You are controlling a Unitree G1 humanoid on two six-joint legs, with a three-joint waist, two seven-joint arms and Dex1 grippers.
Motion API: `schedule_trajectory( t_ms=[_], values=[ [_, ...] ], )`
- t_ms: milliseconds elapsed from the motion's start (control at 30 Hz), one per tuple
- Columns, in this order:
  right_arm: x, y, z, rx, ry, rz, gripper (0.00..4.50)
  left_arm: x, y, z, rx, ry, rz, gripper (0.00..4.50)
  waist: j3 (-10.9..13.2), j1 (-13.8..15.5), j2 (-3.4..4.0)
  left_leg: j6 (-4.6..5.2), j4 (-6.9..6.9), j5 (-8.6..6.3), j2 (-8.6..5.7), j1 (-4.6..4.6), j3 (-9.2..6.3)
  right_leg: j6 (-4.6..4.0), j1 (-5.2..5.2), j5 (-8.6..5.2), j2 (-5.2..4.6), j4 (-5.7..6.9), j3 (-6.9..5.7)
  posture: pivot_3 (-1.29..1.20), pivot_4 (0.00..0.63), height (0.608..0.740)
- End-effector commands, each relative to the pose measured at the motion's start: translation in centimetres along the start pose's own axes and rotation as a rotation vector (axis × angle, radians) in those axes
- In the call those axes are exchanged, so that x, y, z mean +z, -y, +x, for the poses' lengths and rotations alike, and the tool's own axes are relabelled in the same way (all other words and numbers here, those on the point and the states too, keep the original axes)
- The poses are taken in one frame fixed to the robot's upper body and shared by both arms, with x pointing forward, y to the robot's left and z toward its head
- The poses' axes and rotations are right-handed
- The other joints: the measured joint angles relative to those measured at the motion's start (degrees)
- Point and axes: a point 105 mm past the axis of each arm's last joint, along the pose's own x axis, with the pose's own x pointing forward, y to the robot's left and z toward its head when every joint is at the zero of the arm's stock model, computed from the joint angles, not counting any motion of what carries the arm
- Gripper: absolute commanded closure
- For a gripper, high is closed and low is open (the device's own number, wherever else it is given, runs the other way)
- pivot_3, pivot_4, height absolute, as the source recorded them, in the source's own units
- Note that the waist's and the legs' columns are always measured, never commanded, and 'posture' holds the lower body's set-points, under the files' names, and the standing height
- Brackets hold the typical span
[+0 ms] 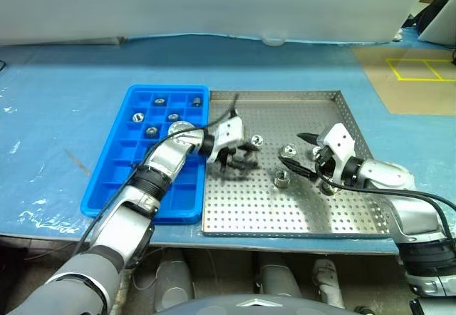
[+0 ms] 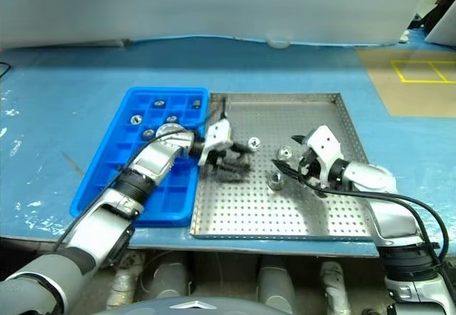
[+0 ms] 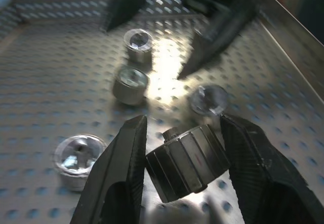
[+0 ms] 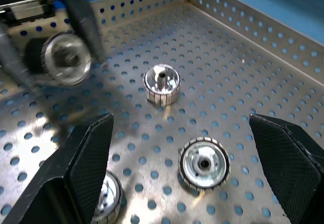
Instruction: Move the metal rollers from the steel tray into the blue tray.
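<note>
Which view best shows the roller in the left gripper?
The left wrist view: the roller sits large between the left gripper's two fingers. The right wrist view shows it blurred, end-on. In the head views it is tiny.

Left end effector [image 3: 202, 26] blurred

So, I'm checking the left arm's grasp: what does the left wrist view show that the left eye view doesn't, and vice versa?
The left wrist view adds the grip up close: a metal roller sits between the left gripper's fingers, touching both. The left eye view adds the blue tray, with several rollers in its far compartments. Both share the steel tray, the loose rollers on it, and the open right gripper.
</note>
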Motion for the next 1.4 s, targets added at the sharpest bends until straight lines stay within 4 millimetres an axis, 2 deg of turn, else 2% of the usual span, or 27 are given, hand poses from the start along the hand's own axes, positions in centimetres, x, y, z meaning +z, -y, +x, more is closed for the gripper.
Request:
schedule_trajectory(
  t_ms=[33, 133, 300, 500, 767, 1000, 1267, 1400],
  values=[
    [1.8, 0.4, 1.0, 0.019, 0.078, -0.029, 0.0, 2.6, -2.9, -2.9, 0.315, 0.168, -0.019, 2.61, 0.0, -0.02, 0.0, 0.0, -0.01, 0.0, 0.01, -0.01, 0.0, 0.0, 0.0, 0.0, 0.0, 0.0, -0.02, -0.09, 0.15, 0.74],
    [2.9, 0.7, 2.7, 0.059, 0.13, -0.032, 0.0, 2.1, -3.4, -6.2, 0.567, 0.226, -0.067, 2.61, -0.01, -0.22, 0.01, 0.0, -0.02, -0.01, 0.01, 0.03, 0.0, 0.0, 0.0, 0.0, 0.02, -0.04, 0.0, -0.02, 0.15, 0.74],
    [4.2, 0.8, 5.2, 0.126, 0.18, -0.054, 0.0, 0.8, -3.1, -10.0, 0.85, 0.22, -0.096, 2.61, 0.01, 1.5, -0.02, 0.0, -0.04, 0.0, 0.06, -0.26, -0.06, -0.01, -0.14, -0.01, -0.01, -0.07, -0.18, 0.1, 0.15, 0.74],
    [4.8, 0.0, 7.6, 0.22, 0.202, -0.085, 0.0, -0.3, -2.5, -14.8, 1.169, 0.206, -0.107, 2.61, 0.02, 3.65, -0.04, 0.03, -0.04, -0.02, 0.09, -0.36, -0.1, -0.01, -0.17, -0.01, -0.03, -0.12, -0.29, 0.22, 0.15, 0.74],
    [5.1, -0.8, 9.3, 0.297, 0.215, -0.107, 0.0, -2.5, -0.4, -18.8, 1.422, 0.116, -0.149, 2.61, 0.04, 5.39, -0.07, 0.02, -0.02, -0.01, 0.09, -0.47, -0.22, -0.01, -0.21, -0.02, -0.04, -0.12, -0.39, 0.29, 0.15, 0.74],
    [5.2, -1.0, 9.8, 0.31, 0.225, -0.118, 0.0, -3.0, -0.9, -20.2, 1.524, 0.06, -0.152, 2.61, 0.04, 6.48, -0.08, 0.02, 0.0, -0.01, 0.1, -0.49, -0.27, -0.01, -0.21, -0.02, -0.03, -0.12, -0.41, 0.32, 0.15, 0.74],
    [4.6, -0.7, 9.4, 0.29, 0.21, -0.122, 0.0, -4.4, -0.5, -20.0, 1.569, 0.021, -0.221, 2.61, 0.04, 6.6, -0.08, 0.02, 0.06, -0.01, 0.09, -0.61, -0.33, -0.01, -0.26, -0.02, -0.04, -0.12, -0.47, 0.3, 0.15, 0.74],
    [4.6, -0.6, 9.4, 0.281, 0.212, -0.129, 0.0, -5.5, -0.2, -19.5, 1.566, -0.01, -0.278, 1.3, 0.04, 6.58, -0.08, 0.02, 0.09, -0.01, 0.09, -0.61, -0.34, -0.01, -0.25, -0.01, -0.04, -0.1, -0.47, 0.29, 0.15, 0.74]
  ],
)
